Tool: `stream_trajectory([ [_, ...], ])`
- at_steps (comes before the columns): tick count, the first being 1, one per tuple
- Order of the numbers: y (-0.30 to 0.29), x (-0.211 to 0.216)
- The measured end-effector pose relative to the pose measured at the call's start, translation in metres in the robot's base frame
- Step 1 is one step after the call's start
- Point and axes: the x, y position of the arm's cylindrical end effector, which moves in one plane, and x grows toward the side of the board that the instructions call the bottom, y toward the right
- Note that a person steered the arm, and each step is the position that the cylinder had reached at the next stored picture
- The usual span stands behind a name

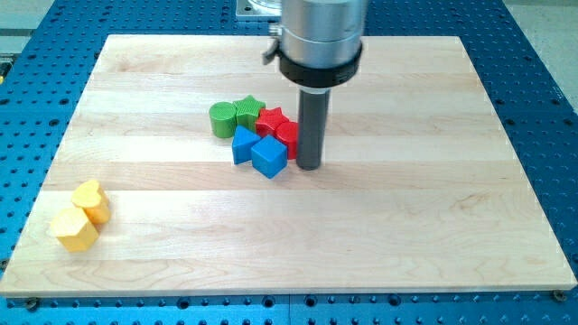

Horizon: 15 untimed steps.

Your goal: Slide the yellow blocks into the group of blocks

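Two yellow blocks lie touching near the view's bottom left: a yellow heart-like block (92,199) and a yellow hexagonal block (73,229) just below it. The group sits at the board's upper middle: a green cylinder (222,119), a green star (248,111), a red star (272,120), a red block (288,136), a blue block (244,144) and a blue cube (269,156). My tip (309,166) rests on the board right beside the red block, at the group's right side, far from the yellow blocks.
The wooden board (361,226) lies on a blue perforated table (542,72). The arm's grey body (321,36) hangs over the board's top middle.
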Motion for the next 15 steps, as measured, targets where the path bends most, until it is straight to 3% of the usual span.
stream_trajectory([
  [1,-0.023,0.083],
  [2,-0.169,0.102],
  [3,-0.232,0.125],
  [4,-0.259,0.155],
  [5,-0.312,0.132],
  [7,-0.201,0.067],
  [8,-0.190,0.037],
  [9,-0.244,0.075],
  [10,-0.260,0.029],
  [11,-0.168,0.011],
  [12,-0.109,0.011],
  [13,-0.183,0.039],
  [14,-0.105,0.081],
  [15,-0.064,0.076],
])
